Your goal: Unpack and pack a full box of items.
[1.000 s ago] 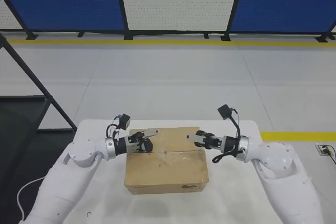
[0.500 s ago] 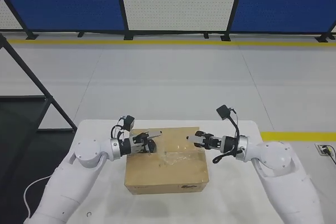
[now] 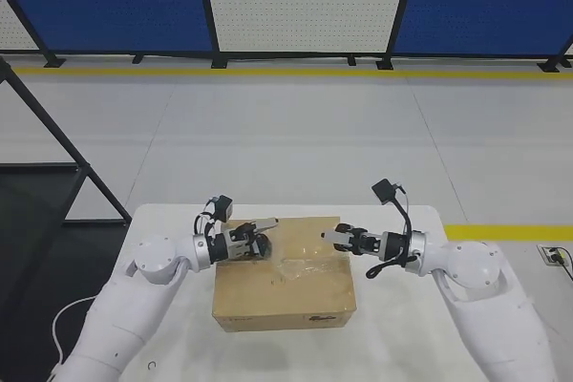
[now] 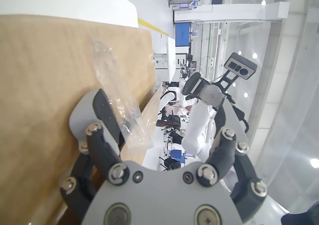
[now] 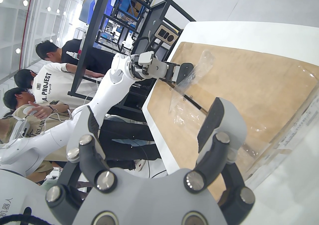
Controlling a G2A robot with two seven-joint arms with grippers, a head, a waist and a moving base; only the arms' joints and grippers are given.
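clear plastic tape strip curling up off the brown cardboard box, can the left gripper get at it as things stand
Probably yes. The left gripper is open right at the clear plastic tape strip, which stands up beside one finger pad on the brown cardboard box; nothing lies between them.

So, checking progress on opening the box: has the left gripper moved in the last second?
Yes. In the top view the left gripper has edged along the box toward its middle, closer to the right gripper.

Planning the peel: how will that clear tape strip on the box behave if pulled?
Probably floppy and light: the tape curls crinkled off the box. Likely clingy, since it rests against one jaw of the left gripper.
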